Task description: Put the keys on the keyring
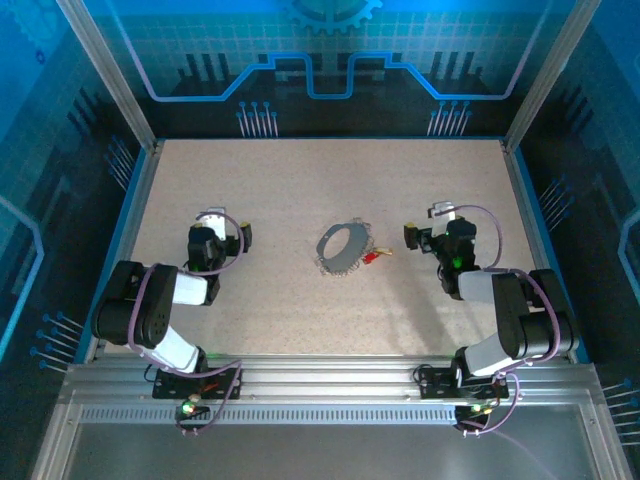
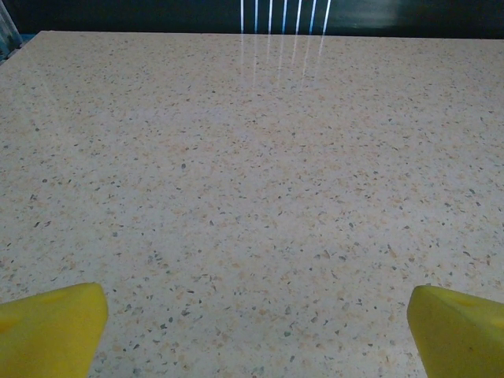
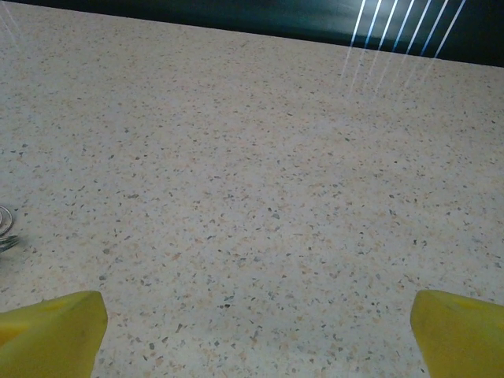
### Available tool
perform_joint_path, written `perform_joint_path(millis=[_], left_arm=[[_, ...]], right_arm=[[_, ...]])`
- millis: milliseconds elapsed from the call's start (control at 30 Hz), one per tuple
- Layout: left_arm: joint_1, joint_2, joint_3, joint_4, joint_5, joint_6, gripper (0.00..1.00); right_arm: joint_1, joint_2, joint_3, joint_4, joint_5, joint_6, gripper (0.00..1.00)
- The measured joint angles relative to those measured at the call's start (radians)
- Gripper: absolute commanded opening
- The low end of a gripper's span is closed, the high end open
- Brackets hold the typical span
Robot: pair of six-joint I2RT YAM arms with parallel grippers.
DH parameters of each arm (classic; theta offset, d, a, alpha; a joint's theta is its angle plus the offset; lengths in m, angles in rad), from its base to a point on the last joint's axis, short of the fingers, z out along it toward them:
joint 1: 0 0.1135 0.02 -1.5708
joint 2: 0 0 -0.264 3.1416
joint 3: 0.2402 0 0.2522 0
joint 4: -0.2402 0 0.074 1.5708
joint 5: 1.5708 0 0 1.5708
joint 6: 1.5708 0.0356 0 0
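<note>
– Speckled beige table (image 1: 300, 180), blue-lit walls behind. Where does the work sit?

– Mid-table. The keyring (image 1: 345, 263) lies there with its dark strap loop flat, and the keys (image 1: 376, 255) are just beside it, on the side toward the table's right edge. Whether they touch the thin ring is too small to tell.

– And the arms?

– The left gripper (image 1: 213, 214) is toward the left edge and the right gripper (image 1: 443, 212) toward the right edge, each well apart from the loop. In both wrist views the yellow pads (image 2: 51, 327) stand wide apart and hold nothing.

– What would spoil it?

– The keys, I'd judge. They are tiny and lie flat on a hard surface, so closing fingers may skid them away or pinch both at once. The loop looks light too. Unless one gripper pins it, the ring will likely slide or turn when a key is pushed at it. If both arms reach in together, they could also crowd the same spot.
</note>
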Motion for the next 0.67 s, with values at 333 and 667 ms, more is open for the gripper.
perform_joint_path(millis=[333, 667], left_arm=[[0.000, 0.000, 0.000, 0.000, 0.000, 0.000, 0.99], [0.000, 0.000, 0.000, 0.000, 0.000, 0.000, 0.99]], right_arm=[[0.000, 0.000, 0.000, -0.002, -0.002, 0.000, 1.00], [0.000, 0.000, 0.000, -0.002, -0.021, -0.001, 1.00]])
